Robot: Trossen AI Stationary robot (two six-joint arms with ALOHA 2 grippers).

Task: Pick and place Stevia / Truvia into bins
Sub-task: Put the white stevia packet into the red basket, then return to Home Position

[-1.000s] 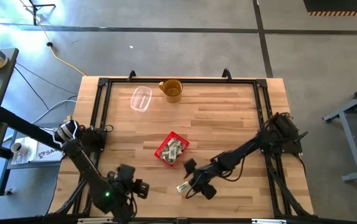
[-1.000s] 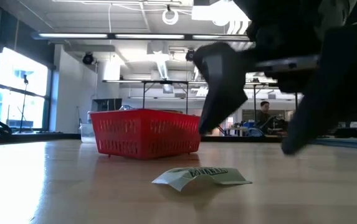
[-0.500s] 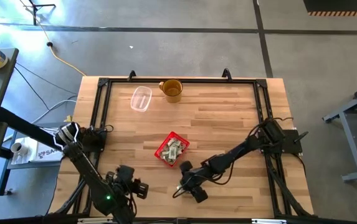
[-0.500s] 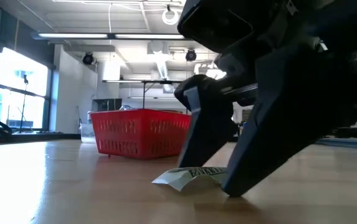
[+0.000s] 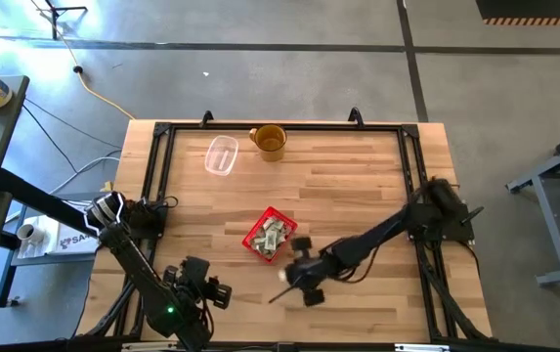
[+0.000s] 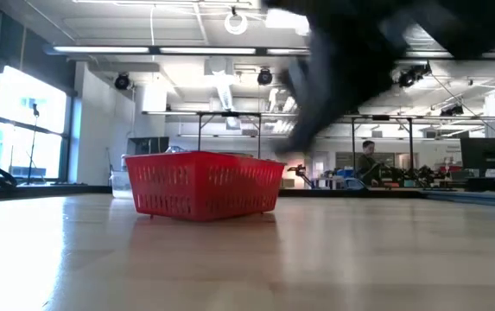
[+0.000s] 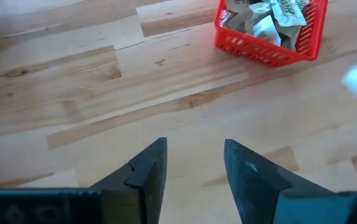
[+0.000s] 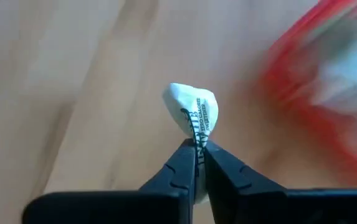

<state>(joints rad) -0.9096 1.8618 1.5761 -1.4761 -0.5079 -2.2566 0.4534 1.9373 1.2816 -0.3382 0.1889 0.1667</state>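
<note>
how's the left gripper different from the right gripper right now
The right gripper is shut on a sweetener packet lifted off the table, close to the red bin. The left gripper is open and empty, farther from the bin near the table's front-left. Both have two dark fingers.

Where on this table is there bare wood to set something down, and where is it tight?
Bare wood spans the table's right half, between the mug and the right arm, and the left stretch below the clear container. It is tight at the front centre: the red basket, full of packets, sits beside the right gripper pinching a packet. The left gripper waits front-left.
</note>
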